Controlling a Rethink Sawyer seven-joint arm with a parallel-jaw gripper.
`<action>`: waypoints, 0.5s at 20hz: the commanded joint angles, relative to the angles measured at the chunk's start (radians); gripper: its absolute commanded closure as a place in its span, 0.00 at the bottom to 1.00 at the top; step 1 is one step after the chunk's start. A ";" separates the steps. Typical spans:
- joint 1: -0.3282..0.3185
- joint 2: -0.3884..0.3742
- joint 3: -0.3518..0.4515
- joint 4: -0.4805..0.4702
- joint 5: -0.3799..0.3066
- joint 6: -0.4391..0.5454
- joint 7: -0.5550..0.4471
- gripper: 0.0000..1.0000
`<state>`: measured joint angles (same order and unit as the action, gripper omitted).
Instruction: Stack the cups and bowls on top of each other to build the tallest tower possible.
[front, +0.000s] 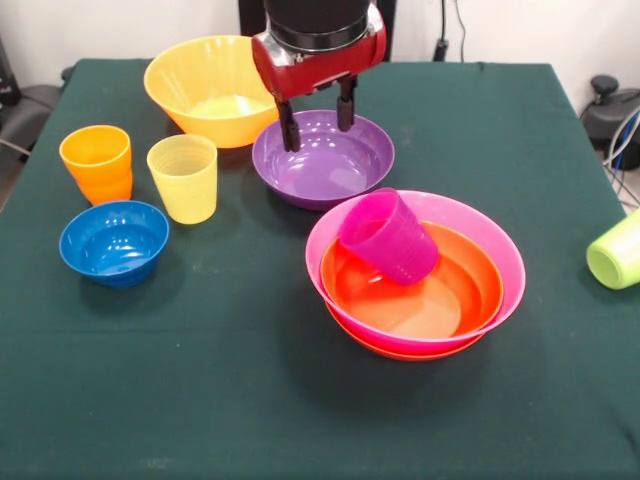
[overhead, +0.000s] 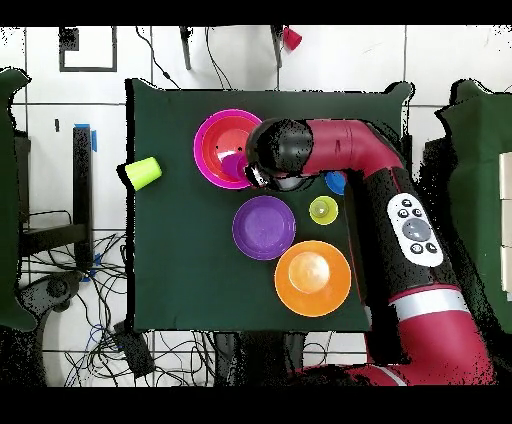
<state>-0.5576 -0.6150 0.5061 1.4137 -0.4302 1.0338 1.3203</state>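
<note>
While the gripper (front: 318, 113) hangs open and empty above the purple bowl's (front: 323, 160) near rim, the purple cup (front: 388, 237) lies tilted inside the tower (front: 478, 240) of red-orange and pink bowls, near right. A lime green cup (front: 617, 250) lies at the right edge.

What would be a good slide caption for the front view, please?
Open gripper above the purple bowl; purple cup tilted in nested bowls.

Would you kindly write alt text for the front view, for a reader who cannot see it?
A red and black gripper hangs open over the near rim of a purple bowl on a green table. Nearer, a pink bowl nests between two red-orange bowls, with a purple cup tilted inside. To the left stand a yellow-orange bowl, orange cup, yellow cup and blue bowl.
</note>
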 joint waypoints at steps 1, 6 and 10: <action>0.026 0.006 0.008 0.081 -0.062 -0.109 -0.023 0.00; 0.041 -0.007 -0.004 0.077 -0.073 -0.128 -0.012 0.00; 0.076 -0.017 -0.022 0.066 -0.073 -0.136 0.036 0.00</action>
<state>-0.5380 -0.6223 0.5060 1.4211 -0.4369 0.9584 1.3203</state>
